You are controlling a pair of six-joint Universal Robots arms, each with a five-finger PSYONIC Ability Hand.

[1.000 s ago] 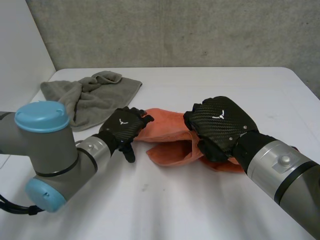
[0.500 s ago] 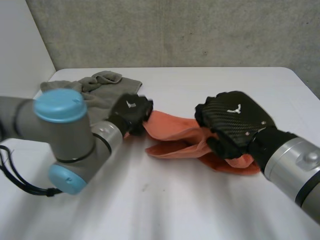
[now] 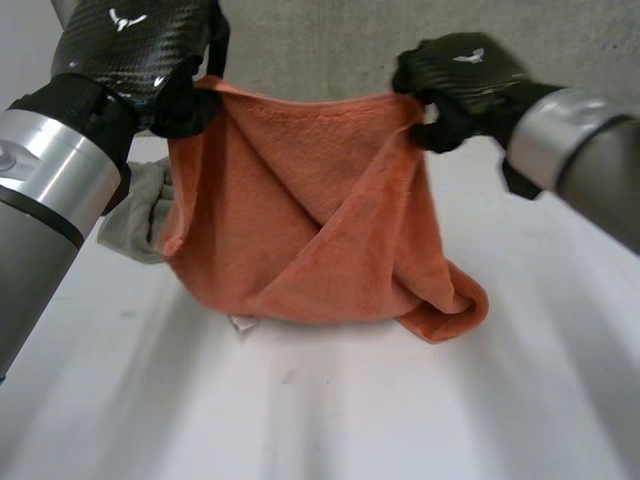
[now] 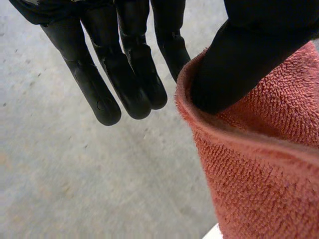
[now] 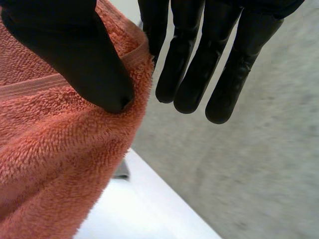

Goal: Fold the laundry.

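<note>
Corners of the orange terry towel [image 3: 310, 220] sit pinched in our left hand [image 3: 130, 50] and right hand [image 3: 462, 85]; we hold it up, bottom fold above the white table [image 3: 350, 420].

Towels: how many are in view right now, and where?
2. The orange towel hangs between the left hand and right hand, each pinching a top corner. The grey towel lies on the table behind it, partly covered; more could be hidden.

An orange towel [image 3: 300, 230] hangs over the middle of the surface [image 3: 330, 420]; a grey cloth [image 3: 135, 215] sits toward its far-left corner; the near edge lies free.
</note>
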